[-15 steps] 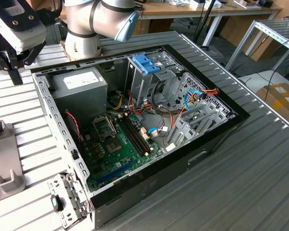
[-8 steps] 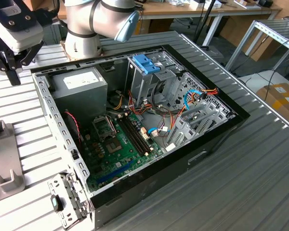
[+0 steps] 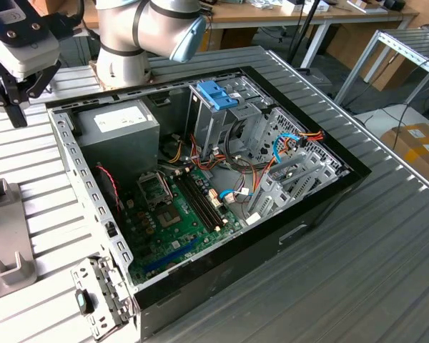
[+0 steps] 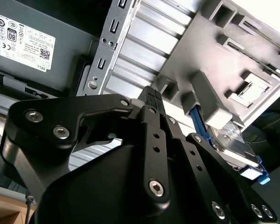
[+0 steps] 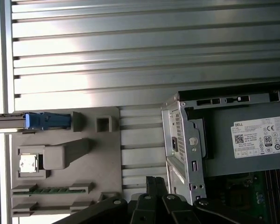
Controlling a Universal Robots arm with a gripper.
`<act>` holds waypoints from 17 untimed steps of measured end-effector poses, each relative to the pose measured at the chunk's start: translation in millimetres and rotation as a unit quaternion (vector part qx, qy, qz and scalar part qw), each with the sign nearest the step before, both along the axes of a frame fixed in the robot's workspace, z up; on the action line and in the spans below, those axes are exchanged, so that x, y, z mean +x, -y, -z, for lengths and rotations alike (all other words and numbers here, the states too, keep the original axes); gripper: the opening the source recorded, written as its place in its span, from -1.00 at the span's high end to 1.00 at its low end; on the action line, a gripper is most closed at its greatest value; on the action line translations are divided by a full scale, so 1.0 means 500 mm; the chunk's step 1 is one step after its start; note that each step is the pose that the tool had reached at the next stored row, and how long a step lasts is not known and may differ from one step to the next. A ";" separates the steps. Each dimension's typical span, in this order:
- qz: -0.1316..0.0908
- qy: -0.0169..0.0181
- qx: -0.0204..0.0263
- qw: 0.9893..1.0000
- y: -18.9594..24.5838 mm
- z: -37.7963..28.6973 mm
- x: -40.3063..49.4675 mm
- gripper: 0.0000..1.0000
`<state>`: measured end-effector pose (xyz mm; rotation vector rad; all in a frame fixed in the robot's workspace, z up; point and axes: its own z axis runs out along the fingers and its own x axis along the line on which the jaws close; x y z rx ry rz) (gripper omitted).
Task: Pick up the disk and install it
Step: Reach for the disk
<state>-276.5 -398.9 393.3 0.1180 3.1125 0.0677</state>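
Disk (image 4: pixel 232 141) seated in grey fixture (image 4: pixel 214 70); fingers (image 4: pixel 155 99) pressed together, apart from it.

A white label (image 5: pixel 260 136) sits on the power supply (image 5: pixel 219 161) in both wrist views. It carries rows of fine print, a square code patch and several round certification marks. In the exterior view the print on the supply's top face is too small to make out.
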 end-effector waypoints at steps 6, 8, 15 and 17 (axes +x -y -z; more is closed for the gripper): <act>0.000 0.000 0.000 1.000 0.0000 0.000 -0.005 0.80; 0.000 0.000 0.000 1.000 0.0000 0.000 -0.007 0.80; 0.000 0.000 0.000 1.000 0.0000 0.000 -0.013 0.80; 0.000 0.000 0.000 1.000 0.0000 0.000 -0.015 0.80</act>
